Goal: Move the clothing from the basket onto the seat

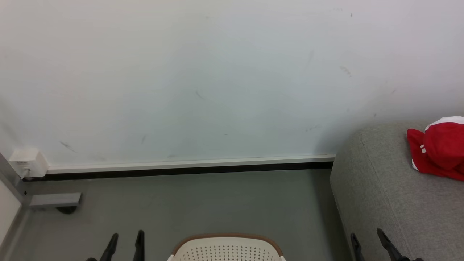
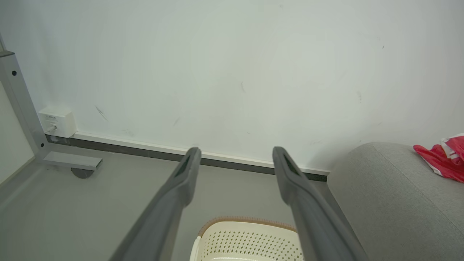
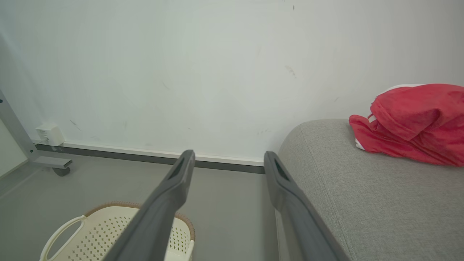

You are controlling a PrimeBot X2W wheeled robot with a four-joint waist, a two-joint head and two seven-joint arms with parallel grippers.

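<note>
The red clothing [image 1: 440,150] with white panels lies bunched on the grey seat [image 1: 391,195] at the right edge, near the wall. The right wrist view shows the clothing [image 3: 413,123] on the seat [image 3: 362,195] too, as does the left wrist view, with the clothing [image 2: 444,157] far right on the seat [image 2: 391,203]. The cream basket [image 1: 227,248] with a brown rim sits on the floor at the bottom centre; its far wall shows, its inside is hidden. My left gripper [image 1: 125,235] stands open left of the basket. My right gripper [image 1: 366,235] is open over the seat's front corner. Both hold nothing.
A white wall with a baseboard [image 1: 188,166] runs behind. A grey metal frame foot with a caster [image 1: 54,201] and a white socket box [image 1: 27,163] sit at the left. Grey floor [image 1: 217,203] lies between the basket and the wall.
</note>
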